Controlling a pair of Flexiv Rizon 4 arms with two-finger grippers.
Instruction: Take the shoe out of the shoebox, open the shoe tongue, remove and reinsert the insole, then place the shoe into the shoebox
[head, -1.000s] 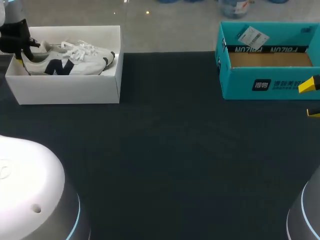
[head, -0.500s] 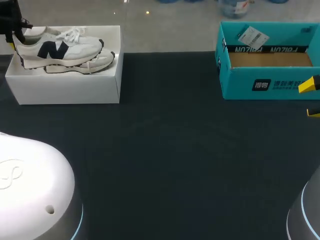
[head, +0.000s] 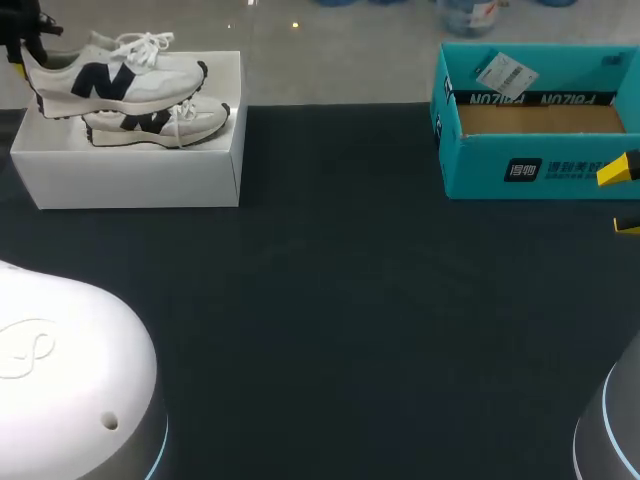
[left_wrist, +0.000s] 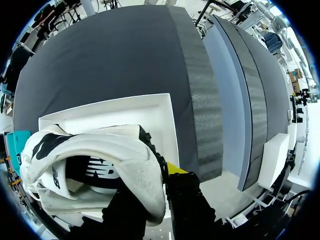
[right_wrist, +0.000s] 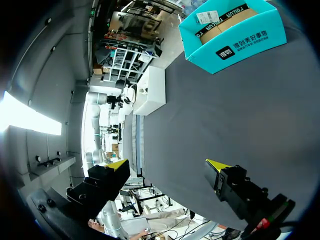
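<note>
Black table mat (head: 350, 300), left gripper (left_wrist: 155, 182) clamped on white shoe (head: 115, 75) above shoebox (head: 130, 180), right gripper (right_wrist: 167, 165) spread wide

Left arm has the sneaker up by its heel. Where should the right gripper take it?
The toe of the sneaker, approached from the right: it hangs roughly level with the toe pointing that way, the left gripper holds the heel, and a toe grip leaves the laces clear.

You're looking at two white-and-navy lace-up sneakers (head: 110, 75) (head: 155, 122), one open white cardboard shoebox (head: 130, 180) and one open teal cardboard box (head: 540, 165).
</note>
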